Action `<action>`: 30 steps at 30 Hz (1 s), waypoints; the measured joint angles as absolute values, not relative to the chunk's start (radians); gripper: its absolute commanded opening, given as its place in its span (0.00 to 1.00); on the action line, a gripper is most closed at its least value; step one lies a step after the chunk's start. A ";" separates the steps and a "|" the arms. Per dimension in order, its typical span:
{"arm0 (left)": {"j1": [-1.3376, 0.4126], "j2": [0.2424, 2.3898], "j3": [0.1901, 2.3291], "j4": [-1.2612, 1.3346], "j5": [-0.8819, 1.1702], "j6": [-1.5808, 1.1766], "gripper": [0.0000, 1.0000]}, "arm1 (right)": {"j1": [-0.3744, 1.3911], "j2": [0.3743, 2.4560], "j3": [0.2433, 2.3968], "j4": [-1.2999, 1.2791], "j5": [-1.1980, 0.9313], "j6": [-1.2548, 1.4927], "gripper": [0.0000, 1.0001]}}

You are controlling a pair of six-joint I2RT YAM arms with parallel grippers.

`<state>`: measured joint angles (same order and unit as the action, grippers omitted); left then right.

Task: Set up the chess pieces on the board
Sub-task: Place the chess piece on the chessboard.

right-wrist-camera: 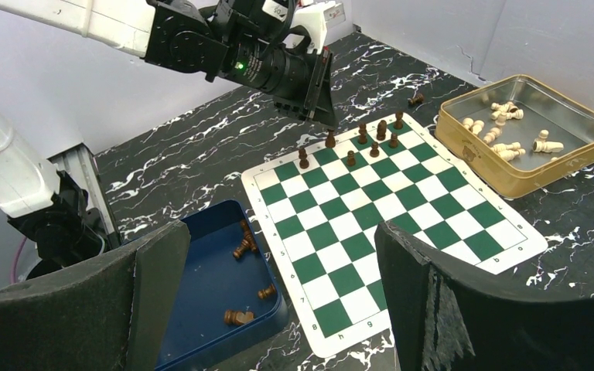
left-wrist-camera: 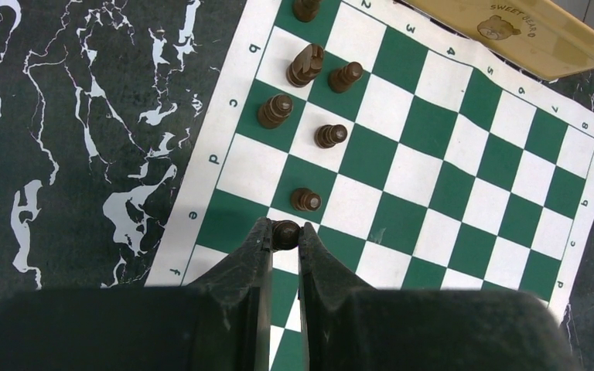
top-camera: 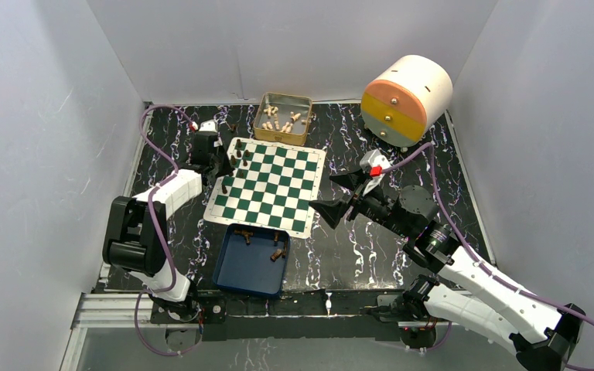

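Note:
The green-and-white board (top-camera: pixel 278 185) lies at table centre. Several dark-brown chess pieces (top-camera: pixel 240 158) stand along its far left edge, also seen in the left wrist view (left-wrist-camera: pixel 330 135) and the right wrist view (right-wrist-camera: pixel 374 148). My left gripper (top-camera: pixel 220 174) is shut on a dark-brown pawn (left-wrist-camera: pixel 285 234), over the board's (left-wrist-camera: pixel 433 178) left side, just in front of a standing pawn (left-wrist-camera: pixel 305 199). I cannot tell if the held pawn touches the board. My right gripper (top-camera: pixel 325 193) hangs open and empty off the board's right edge, fingers (right-wrist-camera: pixel 155 263) wide apart.
A blue tray (top-camera: pixel 236 282) at the board's near edge holds several lying dark pieces (right-wrist-camera: pixel 244 243). A gold tin (top-camera: pixel 304 137) with cream pieces stands behind the board. A round drawer unit (top-camera: pixel 406 99) stands at the back right. One dark piece (right-wrist-camera: pixel 415 98) lies off the board.

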<state>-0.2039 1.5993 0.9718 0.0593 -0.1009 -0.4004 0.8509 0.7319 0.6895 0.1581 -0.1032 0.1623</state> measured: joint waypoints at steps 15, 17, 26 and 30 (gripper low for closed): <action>-0.185 1.640 0.925 0.094 -0.108 -0.401 0.00 | 0.851 0.737 0.690 0.157 -0.104 0.166 0.99; -0.185 1.649 0.925 0.097 -0.108 -0.401 0.00 | 0.851 0.738 0.690 0.157 -0.104 0.168 0.99; -0.180 1.650 0.924 0.110 -0.109 -0.397 0.00 | 0.851 0.738 0.690 0.157 -0.104 0.170 0.99; -0.177 1.650 0.924 0.112 -0.113 -0.392 0.00 | 0.851 0.738 0.690 0.157 -0.104 0.171 0.99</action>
<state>-0.1772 1.6497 0.9241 0.1123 -0.1131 -0.3923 0.8509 0.7376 0.6895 0.1566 -0.1036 0.1707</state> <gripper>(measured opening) 0.095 0.985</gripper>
